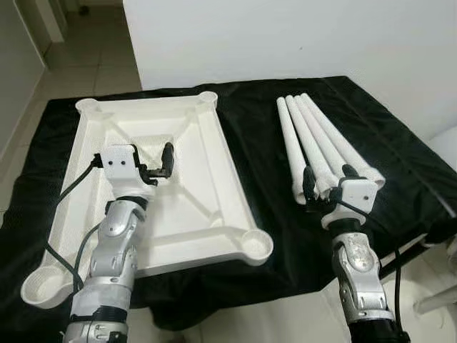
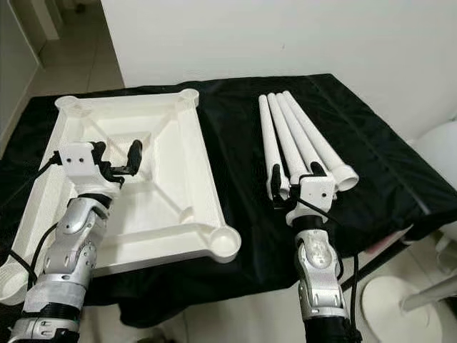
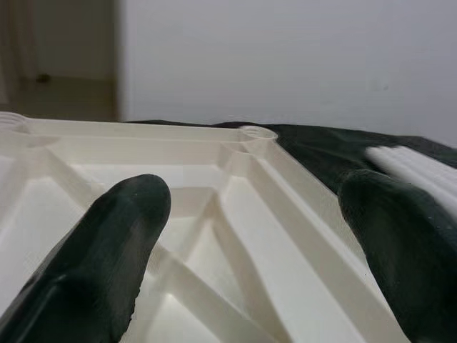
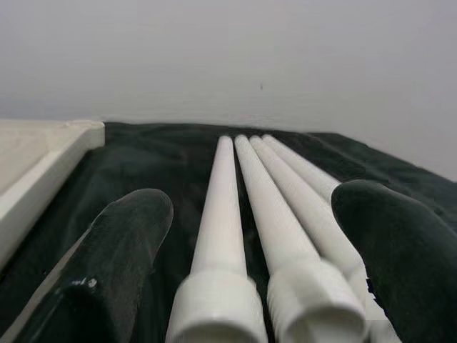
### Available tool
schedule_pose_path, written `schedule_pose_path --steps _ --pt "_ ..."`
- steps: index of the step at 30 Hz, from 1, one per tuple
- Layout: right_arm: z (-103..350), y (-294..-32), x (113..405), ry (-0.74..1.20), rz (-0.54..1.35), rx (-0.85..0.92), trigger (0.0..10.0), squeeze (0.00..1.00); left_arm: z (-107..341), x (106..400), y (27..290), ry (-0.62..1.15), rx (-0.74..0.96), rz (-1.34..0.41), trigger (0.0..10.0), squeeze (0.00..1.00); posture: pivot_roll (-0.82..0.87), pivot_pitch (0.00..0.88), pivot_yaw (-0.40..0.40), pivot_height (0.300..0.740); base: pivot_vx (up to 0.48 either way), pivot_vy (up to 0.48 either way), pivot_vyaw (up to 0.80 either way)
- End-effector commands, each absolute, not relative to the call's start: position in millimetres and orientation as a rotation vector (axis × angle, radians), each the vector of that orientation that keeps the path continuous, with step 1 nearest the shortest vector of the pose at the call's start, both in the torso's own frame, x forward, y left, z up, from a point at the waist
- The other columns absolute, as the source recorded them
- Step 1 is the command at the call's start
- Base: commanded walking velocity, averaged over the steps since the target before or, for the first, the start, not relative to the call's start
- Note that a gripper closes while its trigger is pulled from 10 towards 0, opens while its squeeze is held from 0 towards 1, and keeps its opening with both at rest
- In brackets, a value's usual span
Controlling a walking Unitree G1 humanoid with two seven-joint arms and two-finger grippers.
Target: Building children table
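I have the tabletop [image 1: 214,168] lying underside-up on the black cloth [image 1: 264,136], ribs and corner sockets facing me; that orientation makes sense, since the sockets [image 1: 255,245] have to be exposed for legs to go in. The four white legs [image 1: 318,143] lie side by side on the cloth to my right, well apart from the tabletop, with their threaded ends [image 4: 314,300] toward me; handy, because that is the end I'd grab and present to a socket.

My right gripper [image 1: 326,187] sits at the near ends of the legs, fingers [image 4: 121,250] spread wide, one on either side of the bundle's near ends; nothing is clamped yet, the wrist view shows the legs lying free between the open fingers; I judge this as lining up for a pick of one leg.

My left gripper [image 1: 161,166] hovers over the inside of the tabletop near its middle ribs, fingers [image 3: 107,250] wide apart and empty; probably parked there to steady the top when a leg gets screwed in; I can't tell whether it touches the plastic.

No leg is fitted yet, all sockets look empty; assembly is at its start. Risk as I see it: closing on two legs at once, as they lie touching.
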State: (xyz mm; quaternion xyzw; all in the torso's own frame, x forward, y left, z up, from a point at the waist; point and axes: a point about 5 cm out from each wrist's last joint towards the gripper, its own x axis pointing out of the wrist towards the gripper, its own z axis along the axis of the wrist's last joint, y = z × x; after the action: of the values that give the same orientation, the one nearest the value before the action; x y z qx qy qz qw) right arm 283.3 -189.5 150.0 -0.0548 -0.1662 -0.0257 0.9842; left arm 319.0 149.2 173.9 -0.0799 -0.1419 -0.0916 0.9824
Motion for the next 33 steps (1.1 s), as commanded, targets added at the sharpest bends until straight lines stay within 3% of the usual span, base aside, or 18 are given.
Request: schedule_pose_path --steps 1,19,33 --pt "148.9 -190.9 282.5 -0.335 -0.059 -0.108 10.0 0.00 173.1 318.7 148.2 -0.283 -0.140 -0.195 10.0 0.00 0.06 0.039 -0.019 0.740 0.000 0.000 0.00" --pt "145.2 -190.9 278.5 -0.330 -0.061 -0.108 10.0 0.00 173.9 314.5 140.4 -0.304 -0.075 -0.240 10.0 0.00 0.05 0.043 -0.007 0.740 0.000 0.000 0.00" --pt "145.4 -193.0 277.9 -0.325 -0.056 -0.113 10.0 0.00 172.0 313.9 142.7 -0.297 -0.092 -0.217 10.0 0.00 0.05 0.058 -0.022 0.740 0.000 -0.303 0.00"
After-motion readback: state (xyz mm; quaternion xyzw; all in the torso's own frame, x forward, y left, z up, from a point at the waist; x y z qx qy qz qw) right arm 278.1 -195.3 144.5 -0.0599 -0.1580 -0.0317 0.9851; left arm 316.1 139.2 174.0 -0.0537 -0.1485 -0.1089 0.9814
